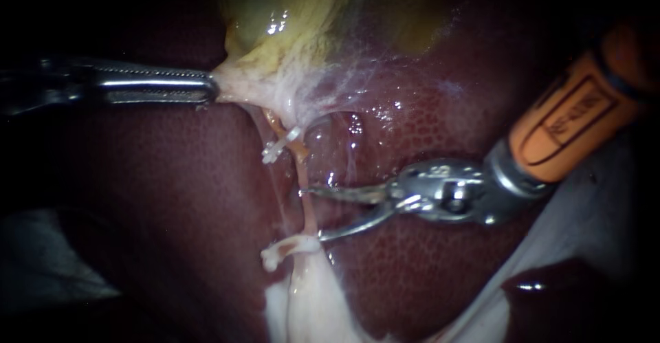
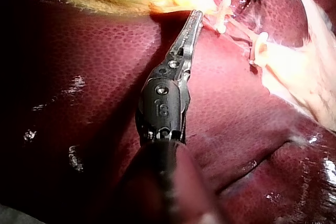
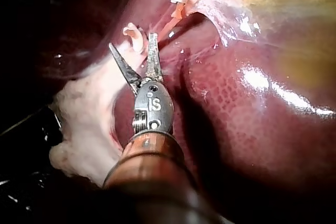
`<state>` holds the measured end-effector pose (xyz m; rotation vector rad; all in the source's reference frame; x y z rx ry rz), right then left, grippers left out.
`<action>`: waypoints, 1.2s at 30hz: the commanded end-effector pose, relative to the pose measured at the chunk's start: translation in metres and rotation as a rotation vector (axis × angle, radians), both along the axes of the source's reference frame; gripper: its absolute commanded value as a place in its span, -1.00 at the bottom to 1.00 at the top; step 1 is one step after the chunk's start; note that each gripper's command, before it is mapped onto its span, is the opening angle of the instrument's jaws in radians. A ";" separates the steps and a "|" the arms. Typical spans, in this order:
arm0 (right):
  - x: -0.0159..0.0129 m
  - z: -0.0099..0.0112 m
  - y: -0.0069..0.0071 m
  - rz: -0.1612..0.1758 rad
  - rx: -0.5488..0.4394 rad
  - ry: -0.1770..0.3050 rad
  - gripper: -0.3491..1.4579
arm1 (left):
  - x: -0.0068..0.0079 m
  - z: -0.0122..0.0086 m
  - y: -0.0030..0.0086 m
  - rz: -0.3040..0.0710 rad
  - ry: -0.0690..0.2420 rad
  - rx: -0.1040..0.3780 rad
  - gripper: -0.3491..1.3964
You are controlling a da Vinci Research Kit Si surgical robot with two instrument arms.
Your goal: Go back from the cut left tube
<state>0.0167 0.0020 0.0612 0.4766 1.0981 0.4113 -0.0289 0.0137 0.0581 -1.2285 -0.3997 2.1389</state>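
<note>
Left instrument (image 1: 208, 87): jaws pressed together, pinching pale tissue at the gallbladder (image 1: 275, 6) neck, drawn taut to that side. Right instrument (image 1: 311, 214): two thin blades spread in a V, gripping nothing. The blade tips lie at the tube (image 1: 303, 178). The upper tip is right against it. The lower tip is just beside the lower clip (image 1: 289, 247).

The tube runs down over the middle of the liver (image 1: 172, 198) from the gallbladder neck, with the upper clip (image 1: 282, 144) near that neck. The stretch between the two clips is whole.

An orange sleeve (image 1: 570, 119) on the right shaft carries a printed label.

The left wrist view shows the shut jaws from behind. Both clips are just beyond their tip, and the other instrument's blade tips are further ahead. The right wrist view shows the blade gap best. The lower clip sits just ahead of it, between the tips, and pale fatty tissue (image 3: 84, 124) lies beside the shaft. Only the endoscope view shows the sleeve label.
</note>
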 end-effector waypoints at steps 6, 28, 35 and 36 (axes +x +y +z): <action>-0.0045 -0.0016 0.0014 -0.102 -0.153 -0.197 0.99 | 0.0000 0.0000 0.0000 0.000 0.000 0.000 -1.00; -0.0074 -0.0037 0.0030 -0.135 -0.238 -0.315 0.99 | -0.0039 0.0048 -0.0012 0.006 0.018 -0.013 -1.00; -0.0073 -0.0037 0.0030 -0.138 -0.235 -0.311 0.99 | -0.0039 0.0047 -0.0012 0.006 0.018 -0.012 -1.00; -0.0073 -0.0036 0.0030 -0.141 -0.233 -0.307 0.99 | -0.0039 0.0047 -0.0012 0.006 0.018 -0.012 -1.00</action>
